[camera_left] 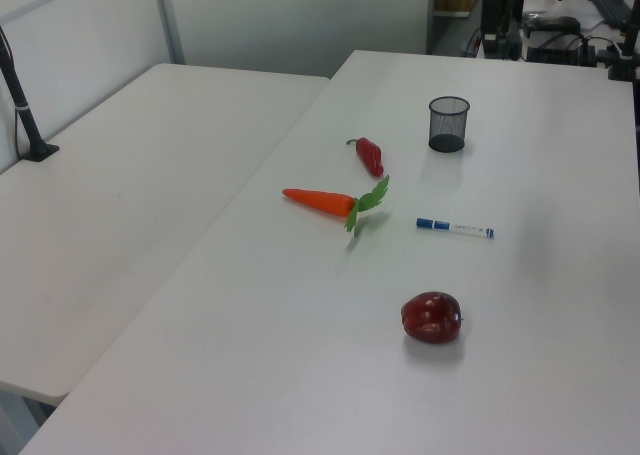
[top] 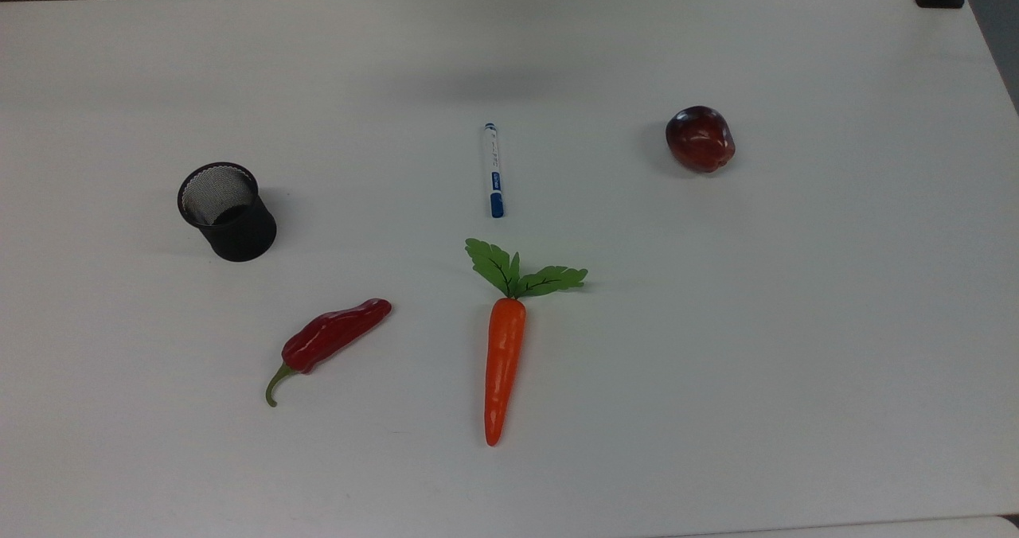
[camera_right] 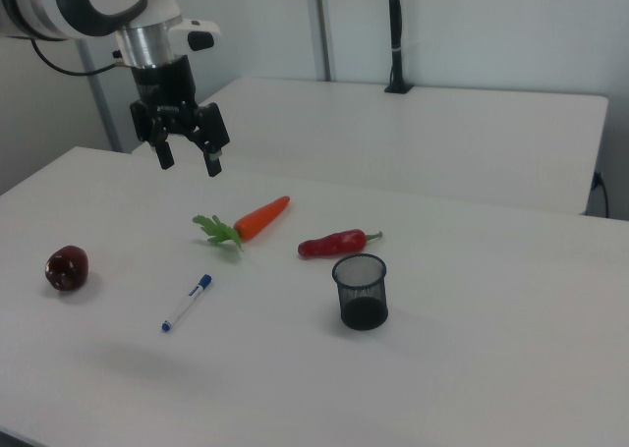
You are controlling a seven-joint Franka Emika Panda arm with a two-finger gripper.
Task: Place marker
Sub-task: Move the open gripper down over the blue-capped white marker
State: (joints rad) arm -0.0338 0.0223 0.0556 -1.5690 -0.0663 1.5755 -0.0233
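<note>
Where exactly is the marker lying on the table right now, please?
In the top view, the marker lies flat near the table's middle, just above the carrot's leaves, between the mesh cup on the top view's left and the apple on its right.

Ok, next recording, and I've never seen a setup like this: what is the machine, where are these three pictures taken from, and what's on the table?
The machine is a robot arm; its gripper, two black fingers spread open and holding nothing, hangs above the table in the right view. All three pictures show one white table: the top view looks down on it, the left and right views look across it from opposite sides. Lying apart on it are a white marker with a blue cap, a carrot, a red chili pepper, a dark red apple and an upright black mesh cup.
</note>
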